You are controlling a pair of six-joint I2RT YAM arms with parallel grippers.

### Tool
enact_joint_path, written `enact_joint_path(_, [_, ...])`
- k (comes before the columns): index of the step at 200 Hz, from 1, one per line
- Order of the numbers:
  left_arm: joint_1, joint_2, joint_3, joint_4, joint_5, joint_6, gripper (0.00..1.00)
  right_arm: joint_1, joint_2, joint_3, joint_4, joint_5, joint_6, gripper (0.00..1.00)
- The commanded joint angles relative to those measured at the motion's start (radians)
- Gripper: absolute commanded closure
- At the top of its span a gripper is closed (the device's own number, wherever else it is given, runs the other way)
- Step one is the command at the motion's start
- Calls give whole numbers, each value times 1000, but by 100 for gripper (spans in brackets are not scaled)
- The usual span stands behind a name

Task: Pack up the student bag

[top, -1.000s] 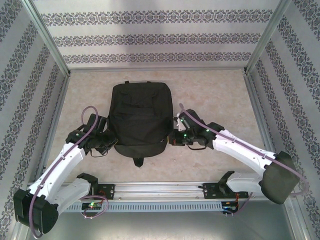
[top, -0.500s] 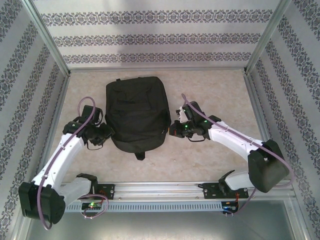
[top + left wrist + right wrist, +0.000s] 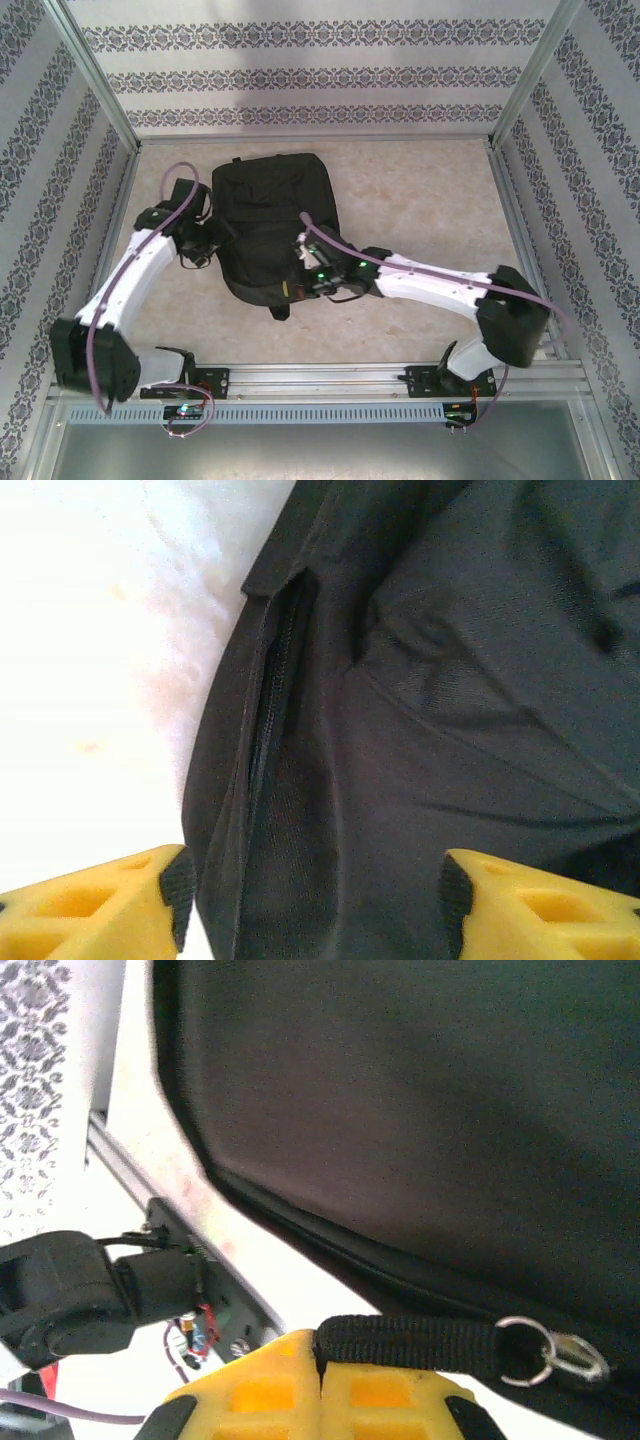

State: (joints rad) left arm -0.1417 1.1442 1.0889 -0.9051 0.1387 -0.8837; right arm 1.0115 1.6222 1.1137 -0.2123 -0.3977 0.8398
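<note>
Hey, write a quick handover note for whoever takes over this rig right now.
Left gripper: open, holding nothing, beside the student bag at a side zip.
Right gripper: shut on a webbing strap with a metal ring, at the bag's near edge.
Student bag: lying flat on the table, slightly skewed.
Done: nothing visibly packed.
Left: open the bag and pack it. I can't tell whether the main zip is open.

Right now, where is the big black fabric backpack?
In the top view the large black fabric backpack lies left of centre on the pale table, the left claw at its left edge and the right claw pinching its strap.
</note>
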Motion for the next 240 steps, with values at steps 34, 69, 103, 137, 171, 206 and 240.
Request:
enact_joint_path(34, [10, -298, -170, -189, 58, -191, 29, 73, 206, 306, 55, -108, 41, 100])
enact_joint_path(69, [10, -316, -300, -68, 128, -271, 32, 53, 164, 264, 38, -78, 42, 100])
enact_joint_path(103, [3, -227, -351, 45, 158, -307, 38, 14, 37, 93, 69, -50, 61, 100])
enact_joint_path(137, [-9, -152, -388, 133, 123, -297, 54, 7, -1, 23, 71, -51, 58, 100])
enact_joint_path(171, [-3, -117, -343, 77, 26, -214, 80, -36, -67, -30, -14, -13, 6, 100])
enact_joint_path(206, [11, -147, -324, 45, -6, -182, 95, -129, -124, -51, -160, -10, -96, 100])
enact_joint_path(240, [14, -173, -276, 7, -72, -127, 97, -206, -132, -30, -284, -6, -222, 100])
